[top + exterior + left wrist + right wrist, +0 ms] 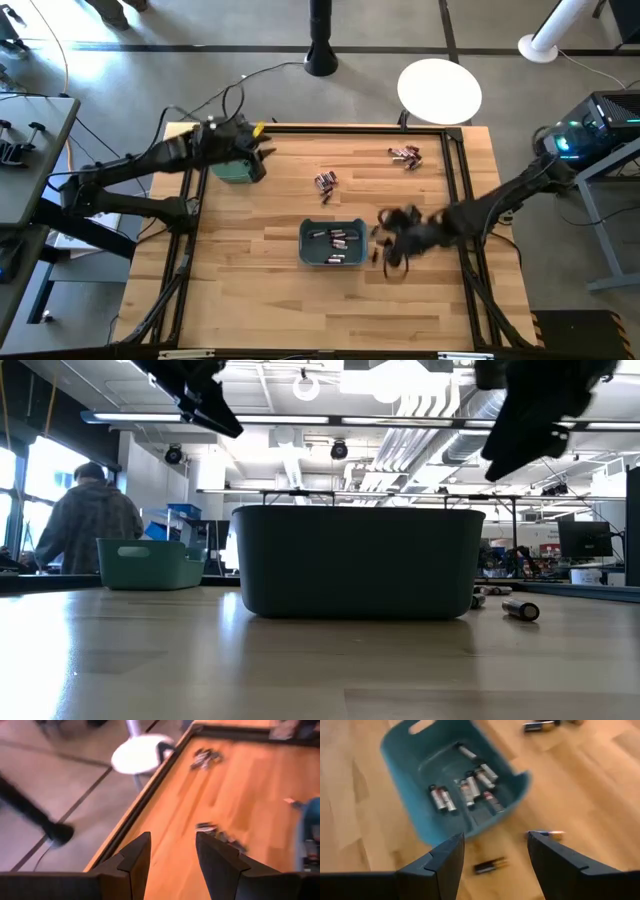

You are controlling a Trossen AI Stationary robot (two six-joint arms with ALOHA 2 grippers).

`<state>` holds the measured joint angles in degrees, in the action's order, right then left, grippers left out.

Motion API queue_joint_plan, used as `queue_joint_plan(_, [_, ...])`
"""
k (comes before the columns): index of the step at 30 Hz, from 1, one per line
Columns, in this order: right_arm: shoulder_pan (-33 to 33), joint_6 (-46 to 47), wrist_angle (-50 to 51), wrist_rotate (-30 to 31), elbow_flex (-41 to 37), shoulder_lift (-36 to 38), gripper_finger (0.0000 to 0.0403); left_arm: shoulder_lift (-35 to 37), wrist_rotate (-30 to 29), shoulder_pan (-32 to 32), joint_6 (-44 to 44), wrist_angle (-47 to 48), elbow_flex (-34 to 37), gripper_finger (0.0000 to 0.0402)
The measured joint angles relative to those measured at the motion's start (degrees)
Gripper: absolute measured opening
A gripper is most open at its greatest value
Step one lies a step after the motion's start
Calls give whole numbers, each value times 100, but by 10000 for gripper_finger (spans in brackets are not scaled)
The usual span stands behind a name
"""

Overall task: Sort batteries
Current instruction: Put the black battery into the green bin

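Several batteries lie inside the teal bin at the table's middle. One heap of batteries rests on the wood beyond that bin, and another heap lies near the far right corner. Loose batteries lie on the wood just right of the teal bin. My right gripper is open and hovers above these loose cells, next to the bin's right wall. My left gripper is open and raised over the green bin at the far left.
A black frame runs along the table's edges. A white round stool stands beyond the far edge. A person is in the room behind the table. Bare wood lies near and left of the teal bin.
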<state>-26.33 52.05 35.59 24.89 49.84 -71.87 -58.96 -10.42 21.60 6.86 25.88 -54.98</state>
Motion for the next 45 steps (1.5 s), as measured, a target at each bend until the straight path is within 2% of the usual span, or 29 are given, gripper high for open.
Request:
queue_joint_plan(4, [-885,848,-688,1435,-7,-918,211,307,7,-417,-20,-1003,789,149])
queue_joint_plan(6, [-1128,1263,-914,1901,26,-1444,211,402,3,-567,-42,-1381,1117,149])
queue_joint_plan(9, [-1317,2103,-626,2161,281,-2169,211,457,3,-740,-174,-1708,1481,149])
queue_joint_plan(13, [-1488,3124,455,2358,784,-2815,211,454,-6,-877,-312,-2060,1703,149])
queue_joint_plan(18, [-1650,4014,1978,1961,1208,-3185,211,440,-19,-937,-320,-2375,1774,149])
queue_joint_plan(25, [-1658,4188,2031,1929,1279,-3196,211,440,-21,-935,-325,-2415,1774,149])
queue_joint_plan(29, [-1647,4238,2050,1536,1277,-3196,211,440,-21,-935,-364,-2410,1774,149])
queue_joint_plan(33, [-1565,4247,1547,892,1025,-3192,211,440,-21,-936,-366,-2392,1773,149])
queue_joint_plan(38, [-1441,4246,261,1246,505,-3192,211,440,-24,-1039,-364,-2352,1770,149])
queue_joint_plan(42, [-1261,4391,190,1508,355,-3192,211,440,-23,-1146,-231,-2353,1770,149])
queue_joint_plan(45, [-1123,4207,92,1469,277,-3192,211,440,-25,-1199,-180,-2305,1768,149])
